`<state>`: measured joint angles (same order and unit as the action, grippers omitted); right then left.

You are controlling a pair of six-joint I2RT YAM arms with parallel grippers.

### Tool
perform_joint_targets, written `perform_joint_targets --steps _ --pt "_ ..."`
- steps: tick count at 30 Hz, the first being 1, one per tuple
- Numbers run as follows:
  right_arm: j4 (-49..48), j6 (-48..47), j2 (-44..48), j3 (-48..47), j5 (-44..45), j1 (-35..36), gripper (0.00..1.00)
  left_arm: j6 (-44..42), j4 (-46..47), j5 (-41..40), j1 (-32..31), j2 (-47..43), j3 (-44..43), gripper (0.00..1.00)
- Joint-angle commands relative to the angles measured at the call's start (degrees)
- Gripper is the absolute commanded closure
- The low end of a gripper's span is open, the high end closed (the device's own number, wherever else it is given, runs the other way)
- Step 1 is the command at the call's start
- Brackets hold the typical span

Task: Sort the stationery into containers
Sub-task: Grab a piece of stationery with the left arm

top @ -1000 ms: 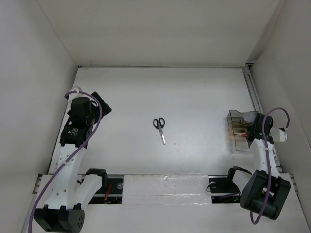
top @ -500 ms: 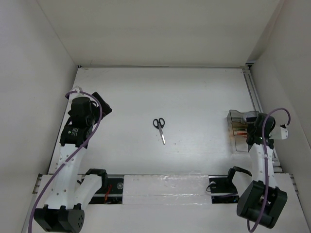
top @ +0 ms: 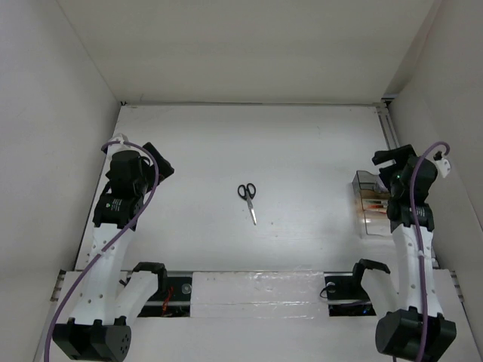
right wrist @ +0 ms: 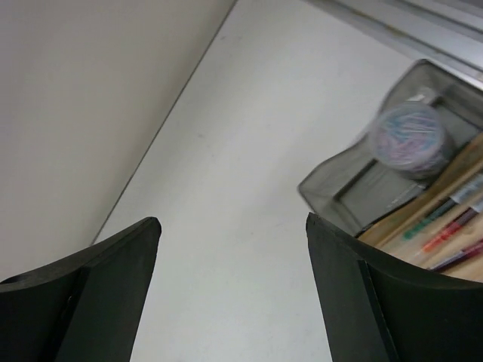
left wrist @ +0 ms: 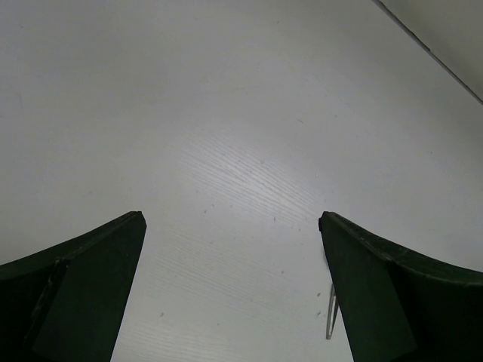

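Right now the scissors point(top: 247, 200) lie flat on the white table point(top: 302, 151), about midway between the two arms and well apart from both pairs of fingers. The left gripper point(left wrist: 230, 217) is spread wide over bare table on the left side, with nothing between its fingers. The right gripper point(right wrist: 232, 221) is also spread open and empty. It hangs above the table beside the far end of the boxes at the right edge. In its wrist view the grey box point(right wrist: 332, 188) sits just above the right finger point(right wrist: 362, 294), with a round, blurred purplish disc point(right wrist: 411, 139) inside it. Touching that box on its near side, the amber box point(top: 375, 226) holds the green pen point(right wrist: 432, 217) and two red pens point(right wrist: 449, 232) lying side by side, their lower ends hidden behind that finger.
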<state>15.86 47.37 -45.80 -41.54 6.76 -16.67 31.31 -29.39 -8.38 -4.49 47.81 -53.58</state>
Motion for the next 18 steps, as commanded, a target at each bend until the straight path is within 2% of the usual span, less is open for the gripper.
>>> perform_joint_targets --steps 1,4,7,9,10,14,18 --pt "-0.7 -6.4 0.3 -4.4 -2.2 4.9 0.16 -0.7 1.8 0.7 -0.3 -0.3 0.5 0.00" --pt "1.3 -7.7 0.9 -6.3 -4.3 8.4 0.16 -1.4 2.4 3.6 -3.7 2.4 -0.4 0.00" --pt "1.8 -8.9 0.9 -7.0 -5.7 11.1 0.16 2.5 1.8 4.3 -10.0 10.2 -1.8 0.00" --pt "2.4 -8.9 1.4 -7.0 -5.7 14.5 0.16 7.9 3.6 1.6 -15.1 14.0 -1.8 0.00" --pt "2.4 -8.9 1.9 -7.0 -4.8 15.9 0.14 9.5 4.7 0.7 -19.5 18.4 -2.4 0.00" --pt "3.9 -8.4 1.2 -7.5 3.4 23.2 0.12 14.7 9.7 2.5 -27.1 32.1 -5.6 0.00" --pt "6.8 -10.5 0.4 -9.3 4.0 27.7 0.12 16.0 9.3 0.0 -33.4 42.8 -12.0 0.00"
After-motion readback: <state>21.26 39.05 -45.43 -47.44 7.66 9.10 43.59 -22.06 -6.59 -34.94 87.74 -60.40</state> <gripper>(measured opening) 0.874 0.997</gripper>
